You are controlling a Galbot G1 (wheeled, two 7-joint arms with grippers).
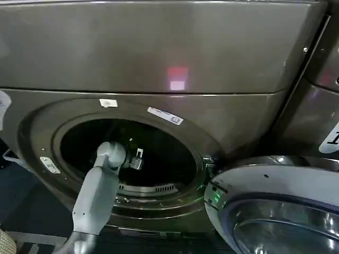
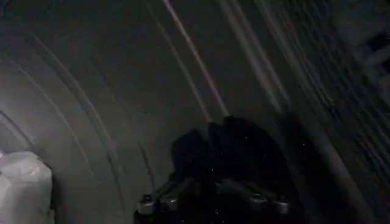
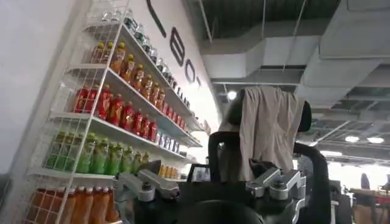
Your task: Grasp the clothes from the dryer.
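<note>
Your left arm (image 1: 98, 196) is thru the dryer (image 1: 222, 114) porthole, gripper (image 2: 213, 204) deep in the dark drum; can't tell if fingers are apart or closed. Clothes not discernible at the fingers. Expect soft, light, floppy fabric, so pinch a bunched fold. Right gripper (image 3: 210, 192) is parked outside, nothing in it.

A pink-white glare spot sits upper centre on the bronze-grey metal dryer (image 1: 159, 58); its perforated steel drum (image 2: 122, 91) is dim and motion-streaked, bright ceiling lights right.
</note>
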